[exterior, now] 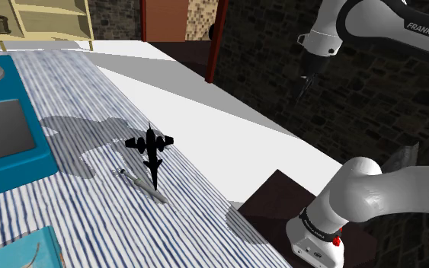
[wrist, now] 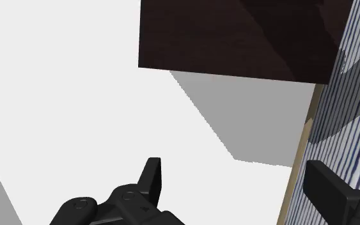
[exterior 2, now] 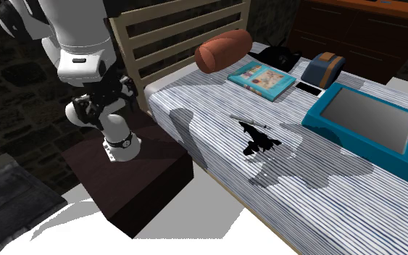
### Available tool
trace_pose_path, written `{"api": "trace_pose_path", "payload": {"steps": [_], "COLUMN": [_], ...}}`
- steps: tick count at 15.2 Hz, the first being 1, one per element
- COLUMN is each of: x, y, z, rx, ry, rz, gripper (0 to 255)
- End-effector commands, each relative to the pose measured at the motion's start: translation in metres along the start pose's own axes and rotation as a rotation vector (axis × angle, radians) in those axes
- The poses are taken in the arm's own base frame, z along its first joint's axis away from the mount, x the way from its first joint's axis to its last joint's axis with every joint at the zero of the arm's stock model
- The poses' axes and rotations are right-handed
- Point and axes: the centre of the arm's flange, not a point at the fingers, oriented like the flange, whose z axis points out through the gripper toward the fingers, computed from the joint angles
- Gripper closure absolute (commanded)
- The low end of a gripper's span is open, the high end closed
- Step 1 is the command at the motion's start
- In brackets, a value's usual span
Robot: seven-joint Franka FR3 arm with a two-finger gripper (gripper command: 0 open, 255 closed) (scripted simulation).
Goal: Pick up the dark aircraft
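Currently, in the shoulder view, I read the aircraft [exterior: 152,149] as black and lying flat on the striped bed [exterior: 91,221], near the edge of its cover. A grey pen [exterior: 141,183] lies just beside the aircraft's lower tip. A teal case [exterior: 14,164] sits at the view's left. The pincer [exterior: 308,85] hangs high at the upper right, well apart from the aircraft and off the bed's side.

In the second exterior view, the aircraft lies between the pen and the arm's shadow. A book [exterior 2: 261,78] and a bolster [exterior 2: 224,51] lie further up the bed. The arm rises from the dark stand [exterior 2: 133,181] beside the bed.

In the wrist view, the pincer is released: its fingers [wrist: 151,176] stand apart with nothing between them. Beyond them I see white floor [wrist: 57,96], the stand's corner and the bed's edge.
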Motion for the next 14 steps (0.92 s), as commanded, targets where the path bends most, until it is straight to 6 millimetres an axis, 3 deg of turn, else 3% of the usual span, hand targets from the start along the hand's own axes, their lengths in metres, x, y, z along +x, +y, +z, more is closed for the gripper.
{"api": "trace_pose_path", "payload": {"steps": [1,14], "x": [0.000,0.077], "y": [0.000,-0.131], "z": [0.000,0.061], "rx": [0.000,0.039], "ry": [0.000,0.041], "rz": [0.000,0.038], "gripper": [0,0]}}
